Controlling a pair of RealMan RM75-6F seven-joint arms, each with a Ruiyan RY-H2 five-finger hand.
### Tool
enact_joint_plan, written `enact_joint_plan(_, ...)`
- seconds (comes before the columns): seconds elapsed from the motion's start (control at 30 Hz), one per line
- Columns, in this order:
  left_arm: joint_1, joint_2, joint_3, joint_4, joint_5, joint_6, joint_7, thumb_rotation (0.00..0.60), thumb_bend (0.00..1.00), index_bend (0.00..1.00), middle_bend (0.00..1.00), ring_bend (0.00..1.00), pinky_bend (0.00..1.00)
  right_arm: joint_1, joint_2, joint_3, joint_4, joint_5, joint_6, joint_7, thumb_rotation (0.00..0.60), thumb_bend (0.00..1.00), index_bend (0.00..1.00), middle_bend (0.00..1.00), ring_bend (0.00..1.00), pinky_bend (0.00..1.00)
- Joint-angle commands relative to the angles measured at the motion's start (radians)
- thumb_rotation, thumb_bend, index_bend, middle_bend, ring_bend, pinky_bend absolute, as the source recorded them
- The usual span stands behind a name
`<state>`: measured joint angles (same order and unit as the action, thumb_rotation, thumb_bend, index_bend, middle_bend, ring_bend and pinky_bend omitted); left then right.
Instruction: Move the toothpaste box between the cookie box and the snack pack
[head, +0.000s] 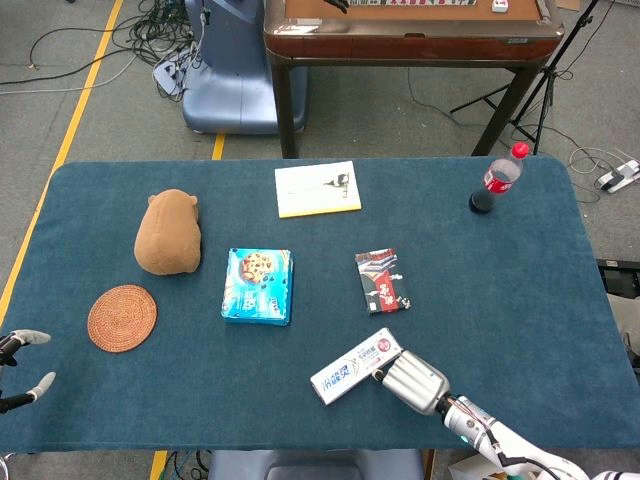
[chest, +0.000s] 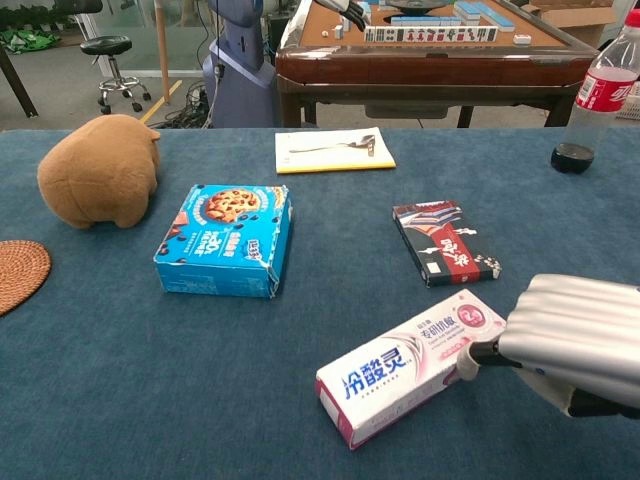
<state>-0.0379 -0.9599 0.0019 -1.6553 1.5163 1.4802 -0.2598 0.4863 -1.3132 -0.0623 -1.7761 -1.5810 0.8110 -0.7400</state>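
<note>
Blue cloth covers the counter (head: 520, 290), and near its front edge the white and pink toothpaste box (head: 356, 366) lies flat, turned on a diagonal with its far end pointing up toward the snack pack (head: 382, 281). Right hand (head: 411, 380) is on it: silver fingers (chest: 575, 325) curled in a tight row against the box's right end, thumb tip touching the long side that faces the robot, so the box is pushed there in the chest view. The box sits in front of the gap between the 2 targets, nearer the snack pack, touching neither. Cookie box (head: 258, 285), blue with a biscuit picture, lies flat left of centre; the dark red snack pack lies flat to its right, the 2 well apart. Over on the left, the left hand (head: 22, 364) only shows at the counter's near corner in the head view, fingers spread apart and holding nothing, over the cloth's edge. Brown plush toy (head: 168, 231) sits behind the woven round coaster (head: 122, 318) on the left side. Pale yellow notebook (head: 317, 188) lies toward the back, and a cola bottle (head: 497, 181) with a red cap stands upright at the far right corner. Behind the counter stands a brown wooden mahjong table (head: 410, 35).
</note>
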Motion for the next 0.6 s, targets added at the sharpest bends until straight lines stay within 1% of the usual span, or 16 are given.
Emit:
enact_joint_plan(0.03, 0.0, 0.0, 0.0, 0.0, 0.0, 0.0, 0.0, 0.6, 0.27, 0.35, 0.34, 0.33, 0.46, 0.012, -0.019, 0.014, 0.017, 0.028, -0.004, -0.007, 0.6, 1.0, 0.31, 1.0, 1.0, 0.97)
enact_joint_plan(0.23, -0.001, -0.001, 0.0, 0.0, 0.0, -0.003, 0.001, 0.6, 0.27, 0.35, 0.34, 0.33, 0.46, 0.032, -0.051, 0.027, 0.038, 0.057, -0.003, -0.003, 0.6, 1.0, 0.31, 1.0, 1.0, 0.97)
enact_joint_plan(0.6, 0.0, 0.0, 0.0, 0.002, -0.001, -0.004, -0.004, 0.6, 0.27, 0.35, 0.34, 0.33, 0.46, 0.065, -0.1, 0.029, 0.072, 0.078, -0.001, 0.014, 0.6, 1.0, 0.31, 1.0, 1.0, 0.97)
